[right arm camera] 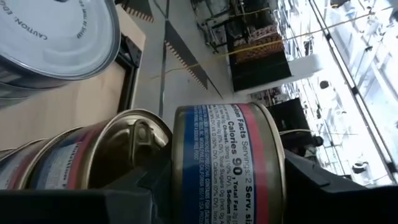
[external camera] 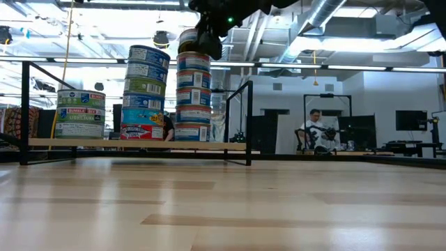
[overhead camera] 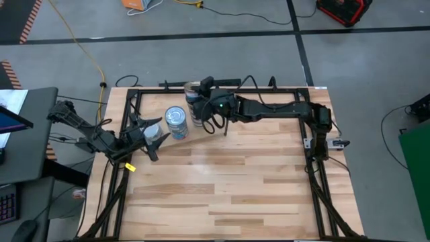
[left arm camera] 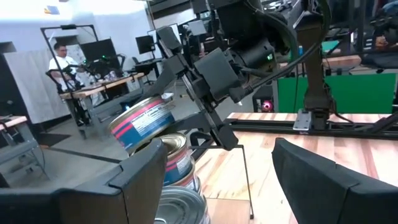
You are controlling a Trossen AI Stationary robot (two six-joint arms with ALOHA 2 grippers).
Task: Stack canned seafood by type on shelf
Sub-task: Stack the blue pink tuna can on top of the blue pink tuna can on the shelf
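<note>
Atop the tallest stack (external camera: 193, 101), right gripper (external camera: 204, 43) clamps a blue-and-red-labelled tin (right arm camera: 227, 163).

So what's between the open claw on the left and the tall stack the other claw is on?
In the high view, another stack of tins stands between the left gripper and the tall stack under the right gripper.

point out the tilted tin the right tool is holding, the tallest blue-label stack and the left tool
tilted tin (left arm camera: 140, 121), left wrist view, its label
tallest blue-label stack (external camera: 194, 97), low view, mid stack
left tool (overhead camera: 156, 136), high view, between its fingertips
</note>
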